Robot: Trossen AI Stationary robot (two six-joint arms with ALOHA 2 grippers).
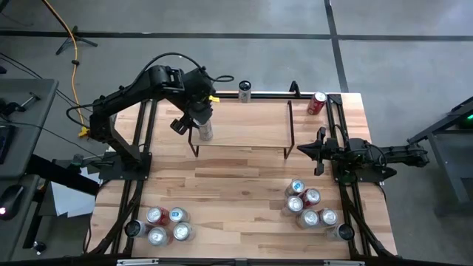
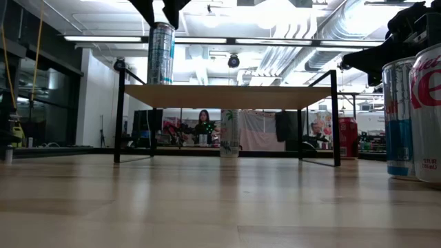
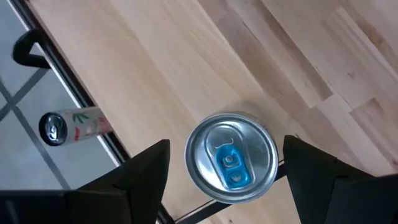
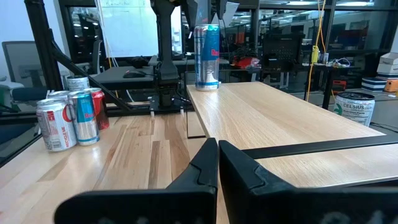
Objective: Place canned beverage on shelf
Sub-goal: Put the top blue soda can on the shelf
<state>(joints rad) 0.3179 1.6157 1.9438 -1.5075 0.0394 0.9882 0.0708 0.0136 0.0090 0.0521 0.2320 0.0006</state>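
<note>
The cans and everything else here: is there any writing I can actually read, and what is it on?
"CELSIUS" on the white can standing beyond the shelf.
Big red letters, cut off, on the nearest can: no whole word.
The tall can on the shelf: print too blurred to read.

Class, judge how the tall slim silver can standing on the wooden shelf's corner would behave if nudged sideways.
The tall slim silver can probably tips easily: narrow and upright. It stands near the light wood shelf edge, so it might fall off. The open left gripper straddles it without gripping.

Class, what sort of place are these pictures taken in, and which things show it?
Probably a robotics lab or workshop: exposed ceiling ducts, a whiteboard, and desks with monitors beyond the table.
</note>
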